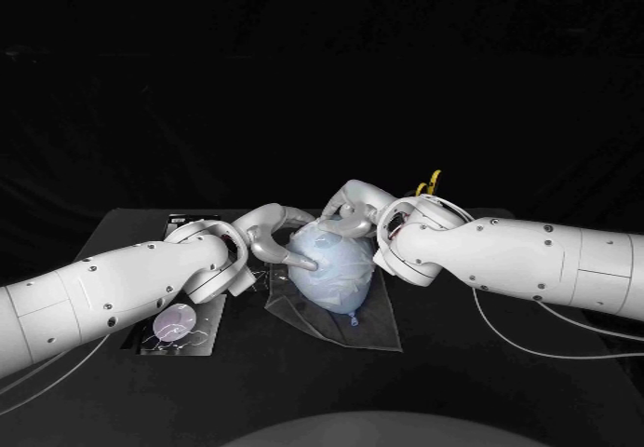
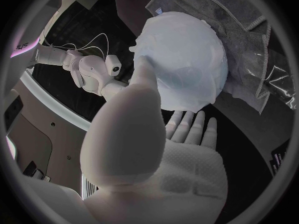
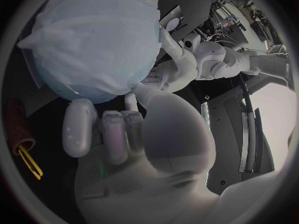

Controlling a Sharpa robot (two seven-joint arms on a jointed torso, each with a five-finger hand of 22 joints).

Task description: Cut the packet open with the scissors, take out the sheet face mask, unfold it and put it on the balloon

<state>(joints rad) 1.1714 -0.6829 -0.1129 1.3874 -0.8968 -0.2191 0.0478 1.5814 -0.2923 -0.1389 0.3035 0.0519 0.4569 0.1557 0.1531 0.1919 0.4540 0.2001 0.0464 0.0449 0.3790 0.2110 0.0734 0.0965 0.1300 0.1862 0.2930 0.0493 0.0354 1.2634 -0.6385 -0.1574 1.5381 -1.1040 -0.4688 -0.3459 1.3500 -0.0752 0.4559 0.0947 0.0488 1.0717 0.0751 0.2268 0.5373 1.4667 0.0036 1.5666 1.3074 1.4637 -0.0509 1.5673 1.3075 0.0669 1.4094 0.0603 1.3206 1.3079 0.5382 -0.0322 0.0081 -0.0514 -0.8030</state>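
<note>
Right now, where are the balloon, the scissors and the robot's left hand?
balloon [image 1: 333, 272]: head view, on its pale rounded front.
scissors [image 1: 428, 184]: head view, on the yellow handles, behind the right arm.
left hand [image 1: 269, 244]: head view, on the silver middle of the hand, beside the balloon.

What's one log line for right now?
mask: draped on balloon | left hand: touching mask | right hand: touching balloon | scissors: standing in brown cup, unheld

The left hand [image 2: 156, 154] lays one finger against the balloon [image 2: 187, 79], which is draped in the sheet face mask [image 2: 181, 30]. Grey cloth [image 2: 249, 15] and clear film [image 2: 274, 87] lie beneath.
</note>
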